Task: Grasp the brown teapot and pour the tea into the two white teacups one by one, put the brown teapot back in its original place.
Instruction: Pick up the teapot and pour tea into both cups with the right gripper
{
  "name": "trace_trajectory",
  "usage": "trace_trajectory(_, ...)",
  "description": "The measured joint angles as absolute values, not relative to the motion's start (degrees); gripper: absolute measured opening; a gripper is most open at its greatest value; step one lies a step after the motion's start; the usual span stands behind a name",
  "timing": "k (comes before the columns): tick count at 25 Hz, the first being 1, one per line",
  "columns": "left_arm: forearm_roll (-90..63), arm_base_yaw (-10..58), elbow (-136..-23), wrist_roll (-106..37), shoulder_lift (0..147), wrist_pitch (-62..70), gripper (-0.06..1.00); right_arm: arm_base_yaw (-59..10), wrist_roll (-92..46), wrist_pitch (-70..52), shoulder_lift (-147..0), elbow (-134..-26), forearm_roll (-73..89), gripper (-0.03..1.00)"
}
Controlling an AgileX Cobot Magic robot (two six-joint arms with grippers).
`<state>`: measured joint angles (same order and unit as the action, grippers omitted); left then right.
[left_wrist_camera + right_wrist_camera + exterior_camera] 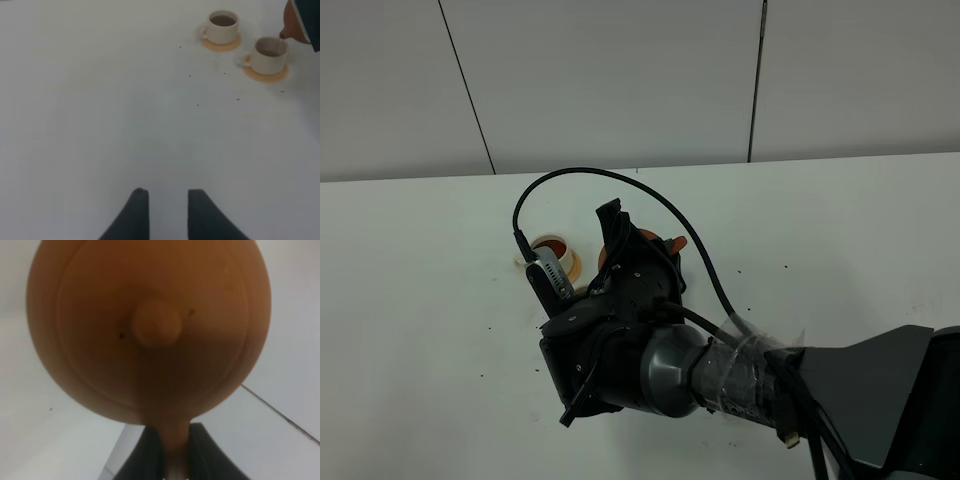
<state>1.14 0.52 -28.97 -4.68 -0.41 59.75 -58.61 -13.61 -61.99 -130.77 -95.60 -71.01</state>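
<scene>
The brown teapot [150, 325] fills the right wrist view, lid knob toward the camera. My right gripper [175, 457] is shut on its straight handle. From the high camera only slivers of the teapot [606, 256] show behind my right gripper [638, 262]. The left wrist view holds the two white teacups, one [222, 27] farther off and one [270, 54] closer to the teapot [295, 25], whose spout hangs just beside that cup's rim. Both cups hold brownish liquid. My left gripper [168, 212] hovers open over bare table, far from the cups. The original place is hidden.
The right arm [740, 375] reaches across the white table [420, 300] from the lower right and covers most of the tea set. One cup on its saucer [556, 250] peeks out left of the gripper. A grey panelled wall [620, 80] stands behind the table.
</scene>
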Motion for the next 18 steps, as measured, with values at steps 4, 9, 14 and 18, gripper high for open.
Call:
trace_trajectory(4, 1.14, 0.52, -28.97, -4.68, -0.41, 59.75, 0.26, -58.61, -13.87, -61.99, -130.77, -95.6, -71.57, 0.1)
trace_trajectory(9, 1.14, 0.52, -28.97, -4.68, -0.41, 59.75, 0.26, -58.61, -14.03, -61.99, -130.77, -95.6, -72.27, 0.1)
trace_trajectory(14, 1.14, 0.52, -28.97, -4.68, -0.41, 59.75, 0.26, -58.61, -14.04, -61.99, -130.77, -95.6, -73.15, 0.1)
trace_trajectory(18, 1.14, 0.52, -28.97, -4.68, -0.41, 59.75, 0.26, -58.61, -14.1, -61.99, -130.77, -95.6, -73.31, 0.1)
